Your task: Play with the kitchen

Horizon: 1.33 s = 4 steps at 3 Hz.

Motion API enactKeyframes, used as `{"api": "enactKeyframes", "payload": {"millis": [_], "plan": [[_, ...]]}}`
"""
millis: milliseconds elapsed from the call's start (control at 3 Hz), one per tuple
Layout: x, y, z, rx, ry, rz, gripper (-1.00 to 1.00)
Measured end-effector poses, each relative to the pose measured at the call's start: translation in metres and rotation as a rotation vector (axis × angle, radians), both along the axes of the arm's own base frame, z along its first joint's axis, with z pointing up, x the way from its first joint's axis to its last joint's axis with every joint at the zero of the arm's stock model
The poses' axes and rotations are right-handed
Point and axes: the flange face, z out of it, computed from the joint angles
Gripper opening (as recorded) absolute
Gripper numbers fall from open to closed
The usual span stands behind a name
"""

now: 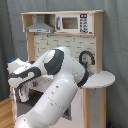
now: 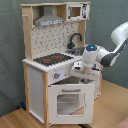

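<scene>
Your kitchen (image 2: 52,70) stands on the wooden floor (image 2: 112,107) against a grey curtain (image 2: 107,20). Your end effector (image 2: 85,74) hangs just above the ajar oven door (image 2: 69,100); its opening can't be told.

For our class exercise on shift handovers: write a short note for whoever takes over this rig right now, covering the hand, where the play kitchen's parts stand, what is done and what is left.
Hand: at the kitchen's front edge, just above the oven opening; the grip itself is hidden.
Kitchen: upright against the curtain. The oven door hangs open. The stovetop is bare, and the faucet stands at the sink. The microwave up top looks closed.
Done: oven door opened.
Left: open-ended play; perhaps the oven interior or knobs next.
</scene>
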Motion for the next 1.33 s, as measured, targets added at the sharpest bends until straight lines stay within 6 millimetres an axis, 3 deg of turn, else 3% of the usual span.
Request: {"api": "enactKeyframes", "payload": {"millis": [667, 1333], "plan": [[-0.005, 0.020, -0.020, 0.082, 0.032, 0.105, -1.00], [-0.030, 0.054, -0.041, 0.132, 0.074, 0.205, -1.00]]}}
